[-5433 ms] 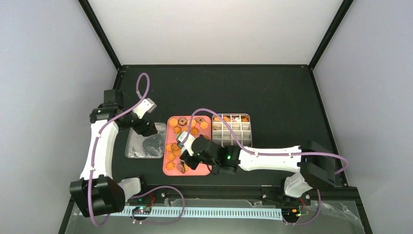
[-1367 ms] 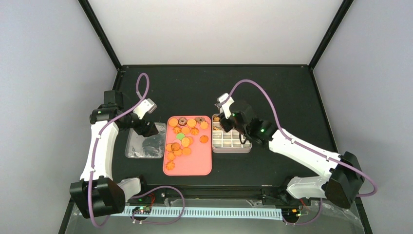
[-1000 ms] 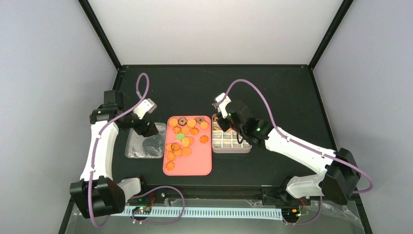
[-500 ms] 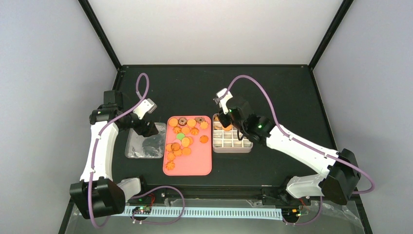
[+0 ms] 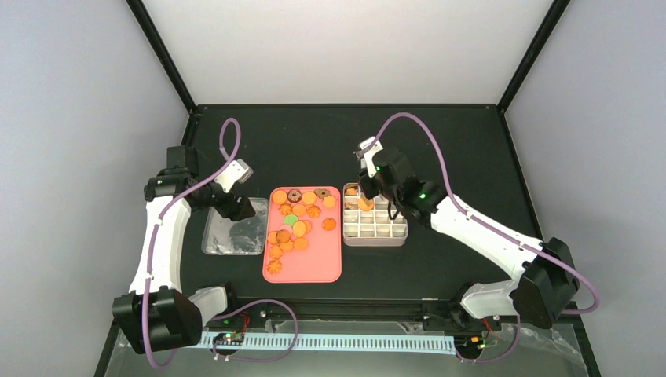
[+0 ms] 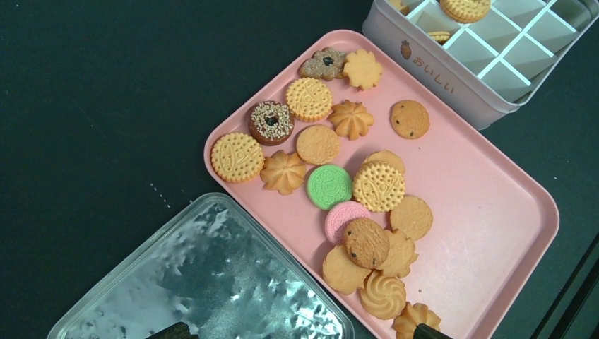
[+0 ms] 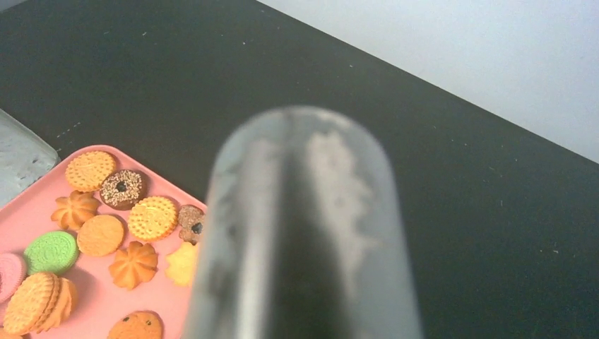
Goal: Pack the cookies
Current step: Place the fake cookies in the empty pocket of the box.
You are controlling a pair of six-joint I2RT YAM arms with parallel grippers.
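Many cookies (image 6: 374,185) lie loose on the pink tray (image 6: 480,233): golden rounds, flower shapes, a sprinkled brown ring, one green, one pink. They also show in the top view as cookies (image 5: 292,228) and in the right wrist view as cookies (image 7: 152,217). My right gripper (image 5: 366,196) hovers over the far-left cells of the white gridded tin (image 5: 375,242). An orange cookie (image 5: 365,205) shows just below it. A blurred finger (image 7: 304,233) fills the right wrist view and hides the jaws. My left gripper (image 6: 300,332) stands open above the tray's left edge, holding nothing.
A clear plastic lid (image 6: 212,282) lies flat on the black table left of the tray, with the lid (image 5: 233,234) under the left wrist. The tin (image 6: 452,70) sits right beside the tray's right edge, a sandwich cookie (image 6: 465,8) in one cell.
The right arm has swung from the near end of the pink tray to the tin, then shifted a little right and back over its far-left cells. The left arm has stayed still.
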